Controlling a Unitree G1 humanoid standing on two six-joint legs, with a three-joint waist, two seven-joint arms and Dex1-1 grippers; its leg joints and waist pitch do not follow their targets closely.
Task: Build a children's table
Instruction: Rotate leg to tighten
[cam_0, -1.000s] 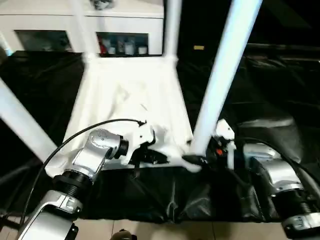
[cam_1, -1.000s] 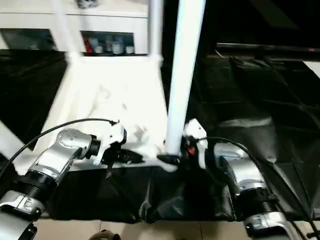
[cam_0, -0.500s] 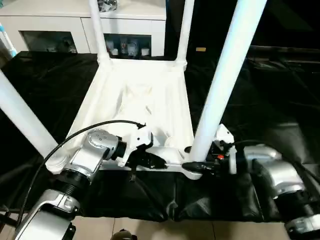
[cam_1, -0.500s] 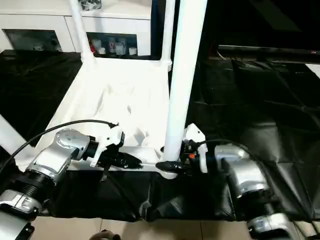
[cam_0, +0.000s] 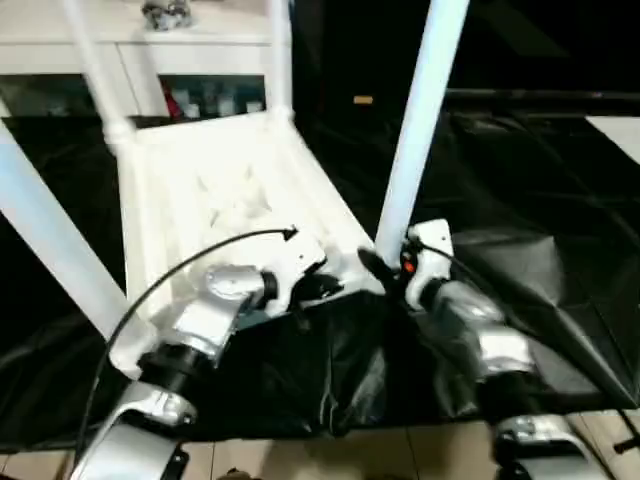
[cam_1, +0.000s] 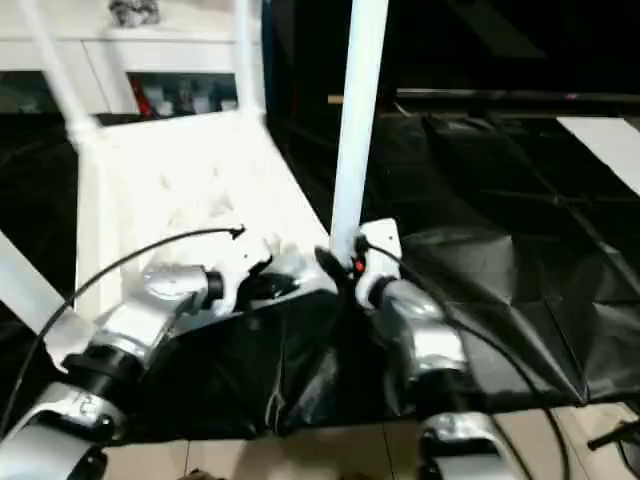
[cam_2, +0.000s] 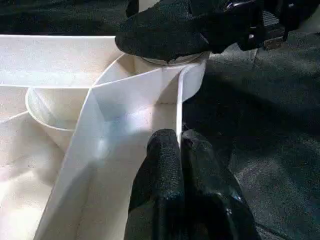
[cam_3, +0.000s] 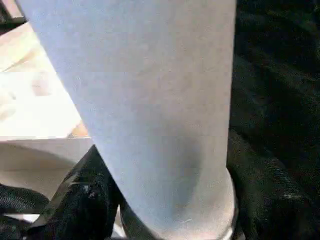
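Both tools are gripping the upturned children's table (cam_0: 215, 190).
Left tool (cam_2: 179, 150) is pinching its thin rim; right tool (cam_0: 385, 268) is clasping a leg (cam_0: 412, 140) base. Light, stiff, probably slippery plastic.

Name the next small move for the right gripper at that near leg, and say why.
Probably let go of the leg, swing back around it and grip it again for another twist. The right gripper is clamped around the leg's base, the left gripper pinches the tabletop's rim beside it, and whether the leg is fully seated is hard to tell.

White children's table (cam_0: 215, 190) upside down, legs (cam_0: 412, 130) upright
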